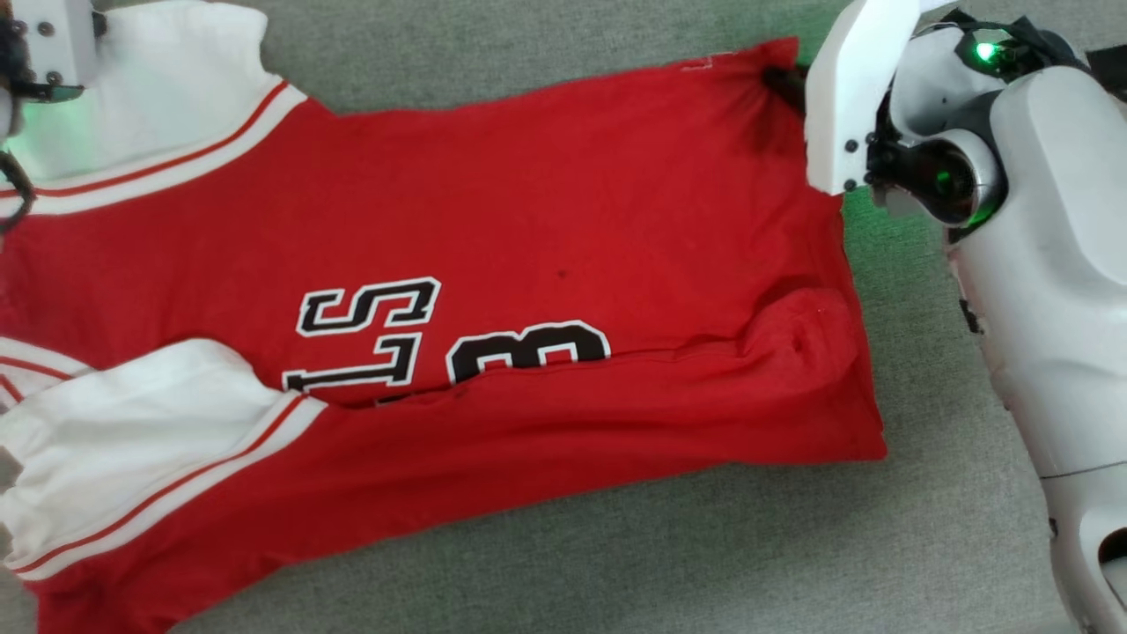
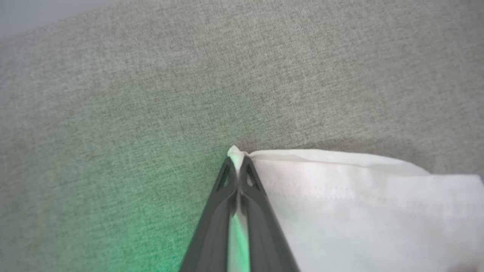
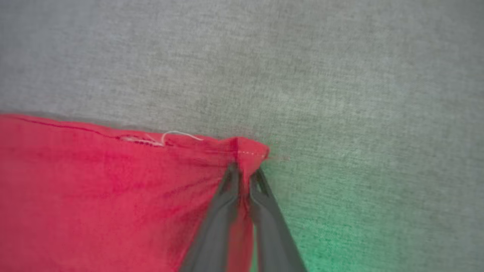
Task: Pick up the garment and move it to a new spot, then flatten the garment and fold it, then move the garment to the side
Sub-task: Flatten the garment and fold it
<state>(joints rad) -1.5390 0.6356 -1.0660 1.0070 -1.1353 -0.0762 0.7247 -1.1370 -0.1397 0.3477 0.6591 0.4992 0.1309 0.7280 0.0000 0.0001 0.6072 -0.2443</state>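
Head view: red garment [image 1: 563, 220], black white-outlined "LS" and "3".

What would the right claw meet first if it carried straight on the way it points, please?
The right claw pinches the garment at its red corner. Straight past that lies the grey fabric surface, probably close behind, though depth is unclear.

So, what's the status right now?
Left fingers shut on white sleeve corner; right fingers shut on hem corner. Red soft-fabric basketball jersey flat on grey cloth surface, one side folded. Nothing blocking.
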